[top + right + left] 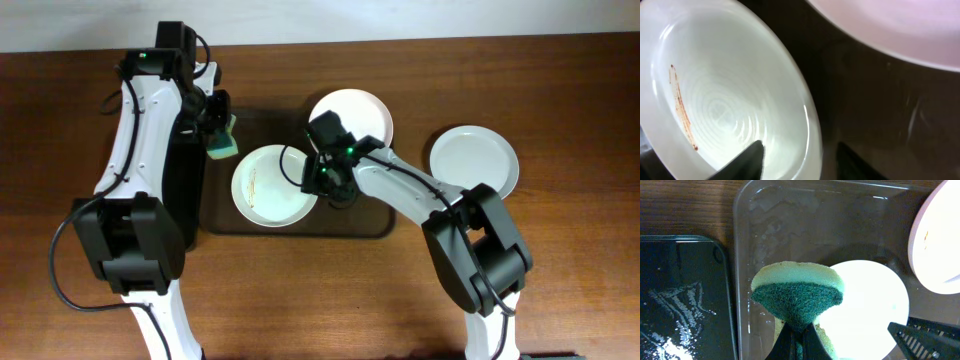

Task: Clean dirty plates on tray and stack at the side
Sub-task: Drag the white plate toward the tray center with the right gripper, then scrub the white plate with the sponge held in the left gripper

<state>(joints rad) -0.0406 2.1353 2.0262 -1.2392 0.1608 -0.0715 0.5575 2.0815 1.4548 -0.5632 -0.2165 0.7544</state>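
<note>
Green-and-yellow sponge (797,295) pinched by left gripper (799,330) over big dark brown tray (268,124); right gripper (800,160) fingers spread around the rim of smeared round white plate (720,100).

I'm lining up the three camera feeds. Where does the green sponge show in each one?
Overhead: the sponge is upper left, over the tray's left end.
Left wrist: sponge at centre, pinched by the left gripper, tray behind.
Right wrist: not in it; tray fills the right.
Shared landmark: the brown tray, in all three.

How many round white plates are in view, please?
3: smeared plate on the dark brown rectangular tray, second plate at its far edge, third plate on the wooden table beside it.
</note>
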